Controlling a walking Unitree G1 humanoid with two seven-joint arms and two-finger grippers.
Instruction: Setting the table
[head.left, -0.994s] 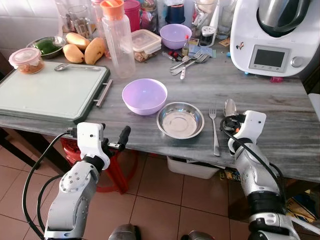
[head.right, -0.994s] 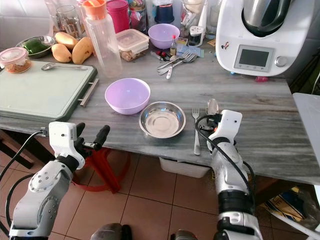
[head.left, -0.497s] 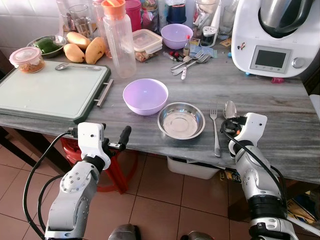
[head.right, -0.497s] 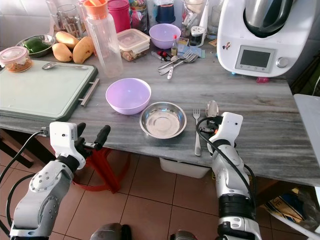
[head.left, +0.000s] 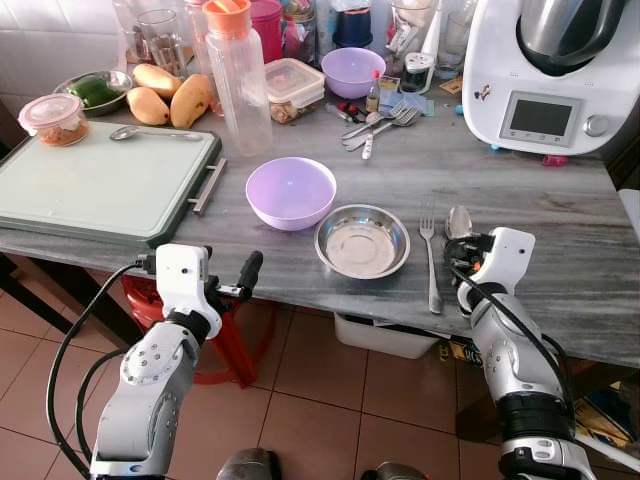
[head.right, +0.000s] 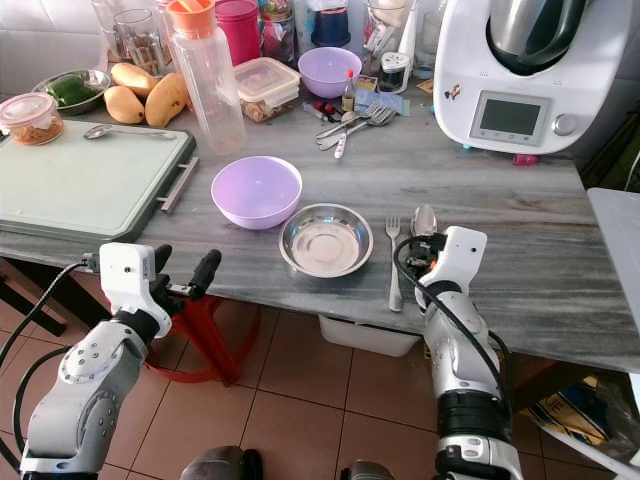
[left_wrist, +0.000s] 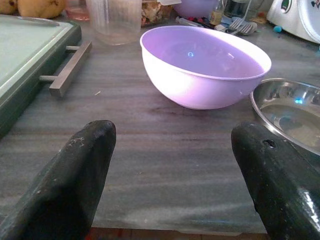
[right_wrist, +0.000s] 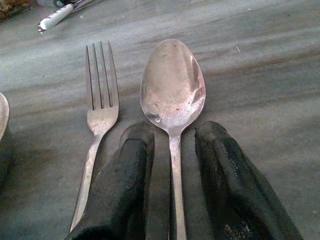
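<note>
A spoon (right_wrist: 172, 85) and a fork (right_wrist: 100, 95) lie side by side on the grey marbled table (head.left: 560, 250), right of a shallow steel plate (head.left: 362, 240). My right gripper (right_wrist: 172, 150) rests low at the table's front edge, open, with one black finger on each side of the spoon's handle and a small gap to it. A purple bowl (head.left: 290, 190) stands left of the steel plate. My left gripper (head.left: 228, 270) hangs open and wide at the front edge, facing the purple bowl (left_wrist: 205, 65), holding nothing.
A green tray (head.left: 100, 185) covers the table's left part. Behind are a clear bottle (head.left: 238, 80), mangoes (head.left: 170, 100), a second purple bowl (head.left: 352, 70), loose cutlery (head.left: 380, 122) and a white kitchen machine (head.left: 545, 70). A red stool (head.left: 235, 340) stands under the table.
The view has shifted a little. My right gripper stays over the spoon's handle; the spoon has moved slightly toward the table's front edge; the fork and my left arm have not visibly moved.
</note>
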